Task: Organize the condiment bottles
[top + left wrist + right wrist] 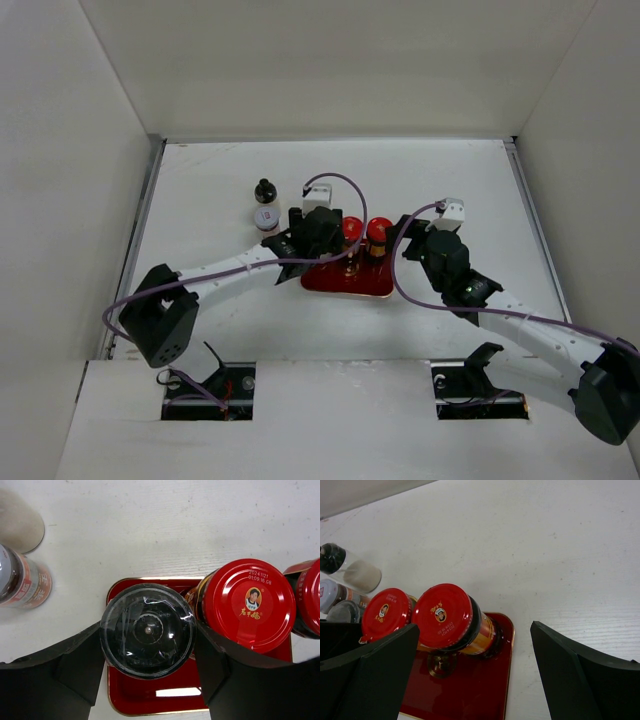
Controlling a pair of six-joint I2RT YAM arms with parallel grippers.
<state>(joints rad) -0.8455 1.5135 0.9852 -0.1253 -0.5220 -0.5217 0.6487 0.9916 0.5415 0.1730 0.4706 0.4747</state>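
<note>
Left gripper (148,647): opening around black-capped bottle (147,625) above tray's (150,700) left end; contact with tray hidden
Right gripper (475,675): spread wide, near red-capped jars (442,615) on tray
Table (450,180): dark-capped bottle (265,188), white-capped bottle (266,218) behind tray

My left fingers (75,665) are matte black; the round bottle (147,630) has a glossy black plastic cap. The flat rectangular tray (150,700) is deep red, rimmed in gold. The amber glass jar (247,602) has a red lid bearing a small portrait, gold characters and pale date print.
</note>
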